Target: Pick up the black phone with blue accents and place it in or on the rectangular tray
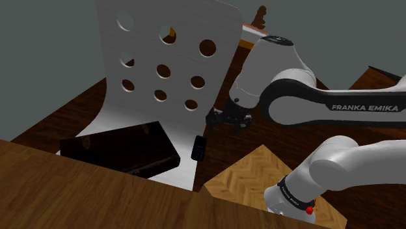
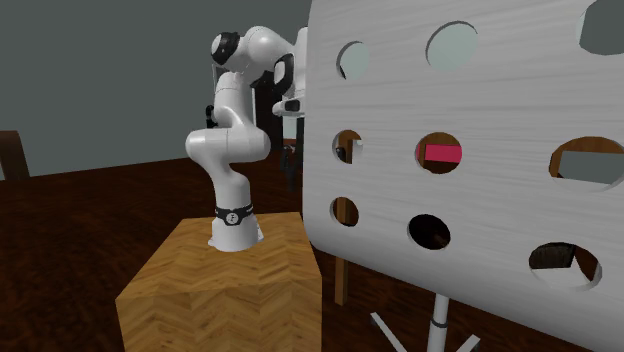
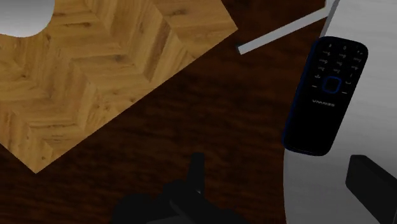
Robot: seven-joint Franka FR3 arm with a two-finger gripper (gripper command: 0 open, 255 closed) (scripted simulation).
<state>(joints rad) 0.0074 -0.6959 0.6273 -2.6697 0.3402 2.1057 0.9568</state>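
One black phone with blue trim [image 3: 326, 95] lies flat, keypad up, on the pale seat [image 1: 187, 174] of the white chair with round holes in its back [image 1: 162, 45]. It sits right at the seat's edge, near the end of the dark rectangular tray [image 1: 120, 153] but apart from it. The all-black gripper [image 1: 226, 121] hangs above and to one side of the phone, clear of it. Jaws apart or together? Apart; the wrist view gives two dark fingers with a wide gap between them. A brown wooden tabletop [image 1: 65, 192] cuts off the seat's near side. In the second exterior view, the chair's back stands in front of the seat. The white arm [image 1: 293, 97] rises from the herringbone-wood box stand [image 1: 247, 172].
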